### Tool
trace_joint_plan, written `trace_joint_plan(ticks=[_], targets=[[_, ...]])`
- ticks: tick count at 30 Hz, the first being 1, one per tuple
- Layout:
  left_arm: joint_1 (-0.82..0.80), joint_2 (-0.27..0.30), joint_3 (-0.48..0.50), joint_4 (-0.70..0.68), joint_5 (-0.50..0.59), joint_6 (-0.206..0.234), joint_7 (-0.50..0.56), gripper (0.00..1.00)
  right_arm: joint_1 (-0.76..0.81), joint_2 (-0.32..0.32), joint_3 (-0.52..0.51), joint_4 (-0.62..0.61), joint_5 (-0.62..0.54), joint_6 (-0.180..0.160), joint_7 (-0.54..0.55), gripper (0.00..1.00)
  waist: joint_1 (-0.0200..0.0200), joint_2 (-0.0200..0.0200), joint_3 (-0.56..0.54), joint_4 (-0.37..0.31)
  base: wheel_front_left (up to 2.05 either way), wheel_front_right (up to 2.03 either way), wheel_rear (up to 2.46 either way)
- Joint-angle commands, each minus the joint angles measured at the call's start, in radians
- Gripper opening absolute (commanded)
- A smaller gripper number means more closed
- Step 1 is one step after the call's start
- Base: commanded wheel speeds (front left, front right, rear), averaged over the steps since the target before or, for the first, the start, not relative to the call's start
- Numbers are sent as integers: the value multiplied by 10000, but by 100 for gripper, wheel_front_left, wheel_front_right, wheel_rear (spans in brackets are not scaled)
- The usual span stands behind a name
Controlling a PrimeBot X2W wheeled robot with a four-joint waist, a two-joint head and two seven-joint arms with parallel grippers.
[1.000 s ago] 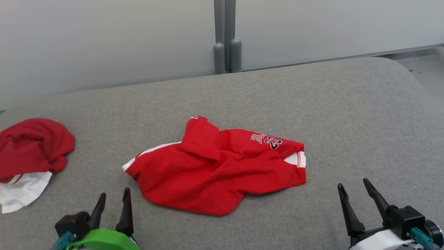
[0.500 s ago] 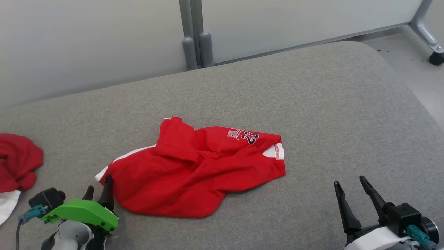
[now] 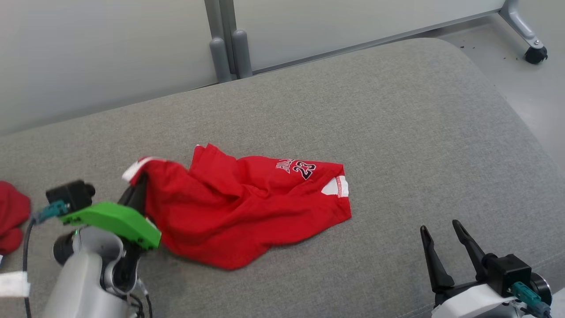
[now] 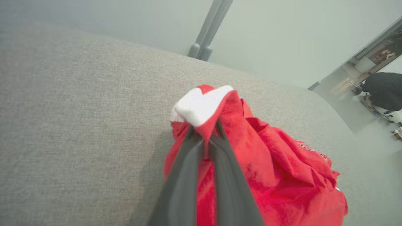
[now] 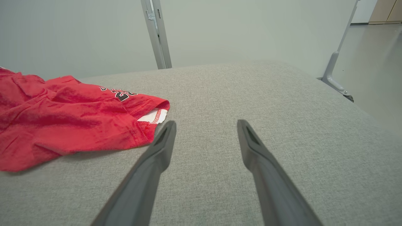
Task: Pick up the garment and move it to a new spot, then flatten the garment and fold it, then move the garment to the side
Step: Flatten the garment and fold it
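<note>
Left gripper (image 3: 140,182) (image 4: 204,131): the two dark fingers are pressed together on a corner of the garment (image 3: 247,212) (image 4: 276,175), at its left end. The pinched corner, red with a white panel (image 4: 201,105), pokes out above the fingertips and stands up in a peak. The green housing (image 3: 112,221) of the wrist sits just below and to the left of the grip.

Garment: a red piece with white trim and the dark number 23 (image 3: 303,169) printed near its far edge. It lies crumpled across the middle of the grey padded surface (image 3: 397,132), and apart from the pinched corner it rests on the fabric. A white inner patch (image 3: 336,187) shows at its right end.

Right gripper (image 3: 439,227) (image 5: 205,124): fingers spread wide apart, holding nothing, over bare surface at the lower right, near the right end of the garment (image 5: 62,119) but not touching it.

Surroundings: a second red cloth (image 3: 11,216) lies at the left edge of the surface, well apart from the garment. Grey partition posts (image 3: 225,39) stand behind the surface, and a caster wheel (image 3: 535,54) rests on the floor at the far right.
</note>
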Motion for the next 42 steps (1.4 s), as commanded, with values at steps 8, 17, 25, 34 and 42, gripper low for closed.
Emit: trace_joint_plan(ticks=[8, 17, 25, 34, 42], targets=[[-2487, 638, -1315, -2475, 875, -11, 1334, 0, -73, 366, 132, 176, 82, 1, -27, 100, 0, 113, -249, -543, 0, 0, 0], [-4755, 636, -2622, -2978, 1767, -10, 2597, 0, 19, 688, 87, 277, 172, 1, -29, 100, 0, 113, -305, -1150, 0, 0, 0], [-5676, 258, -3584, -2896, 2290, -22, 1940, 0, 27, 780, -78, 294, 139, 1, -29, 100, 0, 113, -415, -1452, 0, 0, 0], [-832, 635, -4357, -3695, 2605, 827, 87, 0, 333, 808, -204, 304, 66, 1, -29, 100, 0, 113, -386, -1152, 0, 0, 0], [1769, 282, -4674, -3087, 2935, 1600, -2135, 0, 123, 555, -242, 259, -32, 1, -27, 100, 0, 113, -147, -320, 0, 0, 0]])
